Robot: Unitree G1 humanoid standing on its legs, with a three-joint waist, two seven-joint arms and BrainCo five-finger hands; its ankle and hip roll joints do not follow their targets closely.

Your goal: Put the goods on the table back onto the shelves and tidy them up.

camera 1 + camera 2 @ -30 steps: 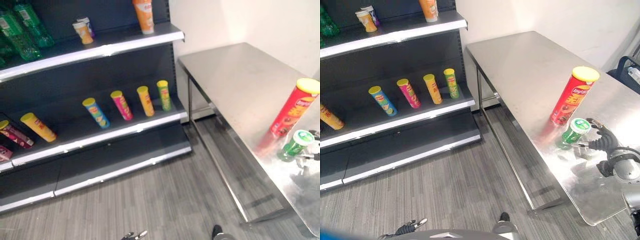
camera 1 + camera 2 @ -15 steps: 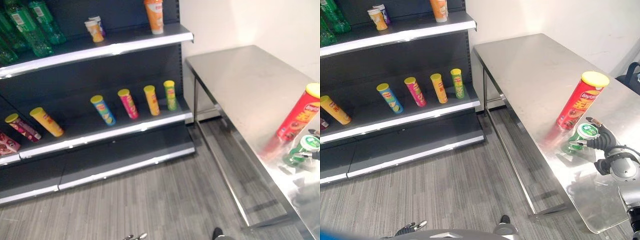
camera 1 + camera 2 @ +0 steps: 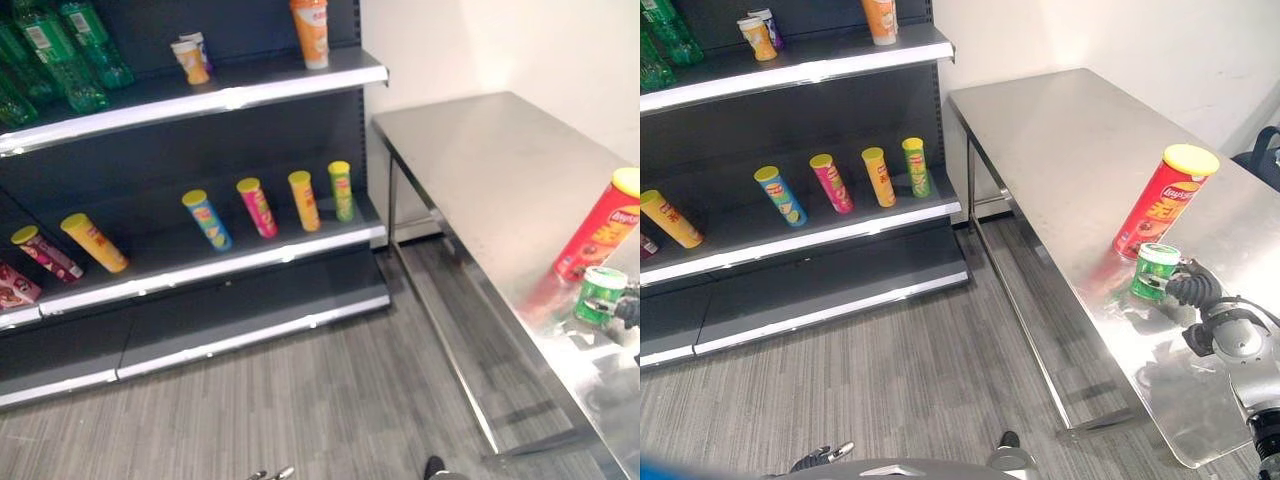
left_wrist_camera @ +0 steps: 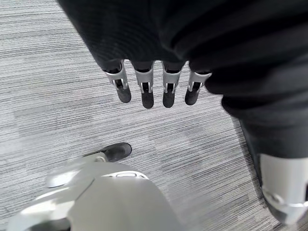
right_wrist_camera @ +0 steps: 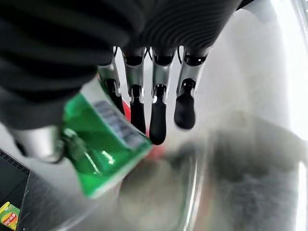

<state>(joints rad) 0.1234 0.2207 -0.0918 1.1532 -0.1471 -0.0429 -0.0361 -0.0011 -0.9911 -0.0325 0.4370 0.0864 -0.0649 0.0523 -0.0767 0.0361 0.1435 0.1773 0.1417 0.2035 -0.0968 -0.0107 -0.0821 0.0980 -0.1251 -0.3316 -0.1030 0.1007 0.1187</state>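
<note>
On table (image 3: 1060,130), green can (image 3: 1154,271) in right robot hand (image 3: 1193,291)

My right hand (image 3: 630,312) grips the small green can (image 3: 598,295) on the desk (image 3: 500,160), beside the upright red tube (image 3: 598,226). Shelves (image 3: 200,98) stand far left.

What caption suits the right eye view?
Right hand beside a small green can near a tall red can on the table.
</note>
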